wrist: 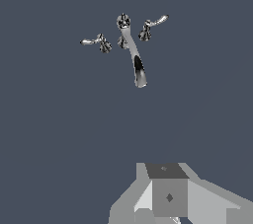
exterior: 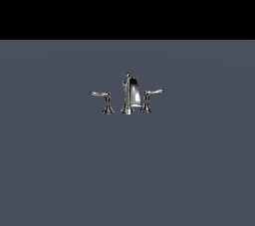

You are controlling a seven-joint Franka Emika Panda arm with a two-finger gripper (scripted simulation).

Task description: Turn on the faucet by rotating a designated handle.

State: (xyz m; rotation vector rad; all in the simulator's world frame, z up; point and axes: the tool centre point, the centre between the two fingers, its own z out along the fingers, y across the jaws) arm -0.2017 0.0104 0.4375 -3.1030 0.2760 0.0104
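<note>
Grey and blocky, the gripper body fills the near edge of the wrist view, and its fingertips show at the lower part of the frame, close together, though I cannot tell whether they hold anything; nothing appears to be near them. In the exterior view the arm does not show at all. Well apart from the gripper, out on the flat slate-blue counter, stands the faucet, a small three-piece set in bright mirror chrome. Its spout rises from a flared base and arches forward, with dark reflections banding its curve. On the exterior view's right, just beside the spout, is the handle to be turned: a short lever, slightly upturned at the tip, on a small flared post. The other handle, on the exterior view's left, carries a longer, flatter lever that curls at its end. By my judgement the task is at its opening step, the approach, with no contact yet made. The next move calls for carrying the gripper across the counter to the short lever and setting the fingers against its side, clear of the spout, to push it round its post; polished chrome may let them slip.
</note>
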